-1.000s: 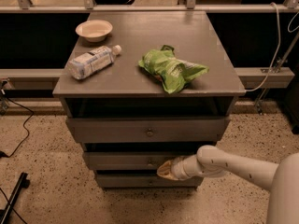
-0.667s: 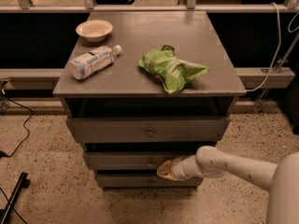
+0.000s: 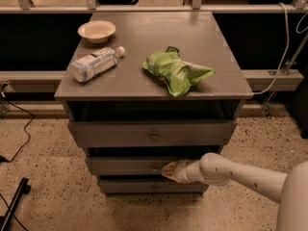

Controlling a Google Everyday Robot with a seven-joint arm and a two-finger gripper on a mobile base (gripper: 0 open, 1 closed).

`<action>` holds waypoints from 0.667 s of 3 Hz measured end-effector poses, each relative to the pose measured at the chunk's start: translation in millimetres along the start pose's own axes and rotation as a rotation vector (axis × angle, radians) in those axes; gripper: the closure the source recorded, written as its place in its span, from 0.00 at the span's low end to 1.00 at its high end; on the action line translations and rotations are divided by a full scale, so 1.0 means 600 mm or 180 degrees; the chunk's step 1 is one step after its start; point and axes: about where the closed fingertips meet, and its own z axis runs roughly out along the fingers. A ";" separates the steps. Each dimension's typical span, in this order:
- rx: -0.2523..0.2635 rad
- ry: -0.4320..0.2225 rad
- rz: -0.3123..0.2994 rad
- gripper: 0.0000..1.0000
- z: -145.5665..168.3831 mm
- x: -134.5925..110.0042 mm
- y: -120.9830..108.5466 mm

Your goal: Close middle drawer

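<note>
The grey cabinet has three drawer fronts. The middle drawer (image 3: pixel 125 166) stands pulled out a little from the cabinet, with a dark gap above it. Its small dark knob (image 3: pixel 155 167) sits at the centre of the front. My gripper (image 3: pixel 167 170) reaches in from the right on the white arm, and its tip rests against the middle drawer's front just right of the knob. The top drawer (image 3: pixel 151 134) juts out further, and the bottom drawer (image 3: pixel 149 186) sits below.
On the cabinet top (image 3: pixel 211 37) lie a white bowl (image 3: pixel 96 31), a plastic water bottle (image 3: pixel 94 64) on its side and a green chip bag (image 3: pixel 177 72). A black cable (image 3: pixel 17 134) runs over the speckled floor at left. A rail and ledge stand behind the cabinet.
</note>
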 end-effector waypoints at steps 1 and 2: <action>0.0068 0.0027 -0.0017 1.00 0.011 0.009 -0.020; 0.0068 0.0030 -0.0014 1.00 0.006 0.012 -0.011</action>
